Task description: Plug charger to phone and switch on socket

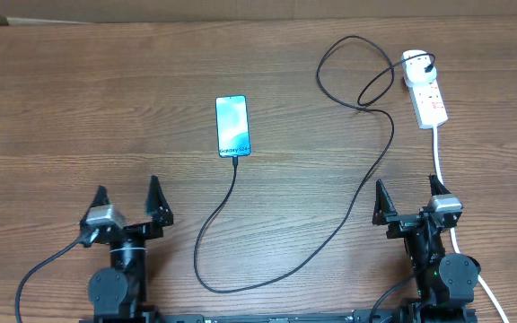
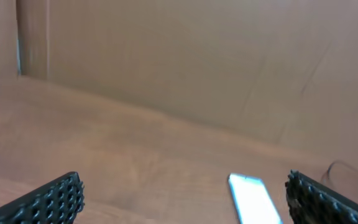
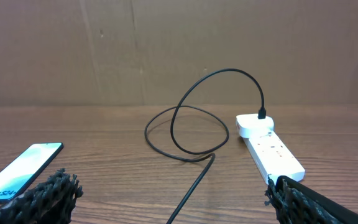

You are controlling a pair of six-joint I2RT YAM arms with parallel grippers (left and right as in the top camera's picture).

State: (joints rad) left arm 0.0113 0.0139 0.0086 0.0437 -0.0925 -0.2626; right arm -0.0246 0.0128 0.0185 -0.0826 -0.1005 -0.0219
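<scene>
Overhead view: a Galaxy phone [image 1: 232, 126] lies screen-up mid-tabletop [image 1: 79, 108]. The black charger [image 1: 390, 136] meets the phone's 6 o'clock edge and loops round to the white socket [image 1: 427, 94] at 2 o'clock. The left claw [image 1: 128, 190] and right claw [image 1: 407, 186] gape wide and hold nothing.

Left wrist view: the blurred phone [image 2: 253, 198] lies at 5 o'clock.

Right wrist view: the phone [image 3: 20, 171] is at 8 o'clock and the socket [image 3: 278, 155] at 4 o'clock, with the charger's adapter [image 3: 254, 126] on its far end.

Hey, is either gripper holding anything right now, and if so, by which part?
Nothing is held. The left gripper and the right gripper are both open and empty, and the charger lies clear of both.
</scene>
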